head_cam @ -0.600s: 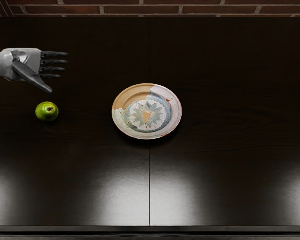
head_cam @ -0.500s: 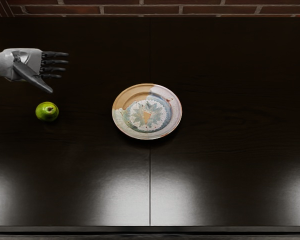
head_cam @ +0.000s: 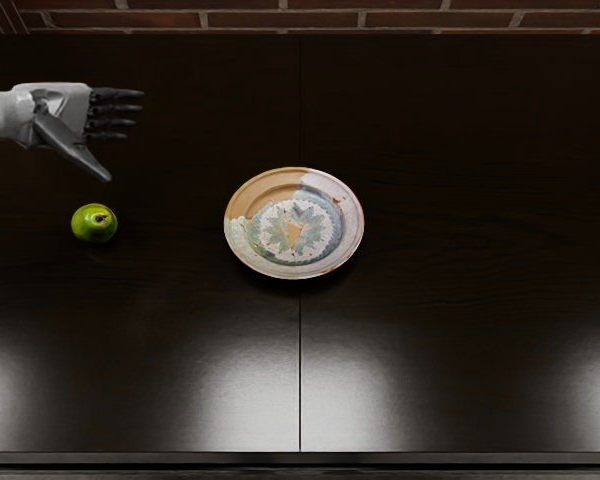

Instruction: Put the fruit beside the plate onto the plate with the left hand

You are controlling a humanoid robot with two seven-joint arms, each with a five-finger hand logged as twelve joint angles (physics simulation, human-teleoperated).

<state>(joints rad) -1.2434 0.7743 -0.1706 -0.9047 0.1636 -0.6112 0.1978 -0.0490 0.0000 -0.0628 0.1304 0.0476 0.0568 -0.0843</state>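
Robot hand: the left robot hand [head_cam: 68, 112] hangs over the desk [head_cam: 460, 300], released; its dark fingers [head_cam: 112, 96] are stretched out flat, the thumb [head_cam: 80, 152] is splayed away from them, and nothing is in its grasp.
Right arm: not in view.
Fruit: a small green fruit [head_cam: 94, 222] with a stem dimple on top. It sits upright on the desk on the thumb side of the robot hand, near the thumb tip but clear of it, with no contact.
Handling, judged: rounded, firm and light, with a smooth skin likely to slip under a shallow pinch. It would roll if nudged from one side.
Hold, judged: best taken around its widest girth, thumb opposite the fingers, with the palm coming down from above. The dimpled top offers poor purchase.
Plate: a shallow glazed plate [head_cam: 242, 200] with a tan edge and a blue-white star pattern. It lies flat, well beyond the fingertips and well apart from the fruit.
Plate contents: nothing rests on it.
Plate, judged: its low rim will do little to stop a rolling fruit, so a gentle set-down near the centre suits.
Progress, judged: the reach is not complete and the grasp has not yet begun.
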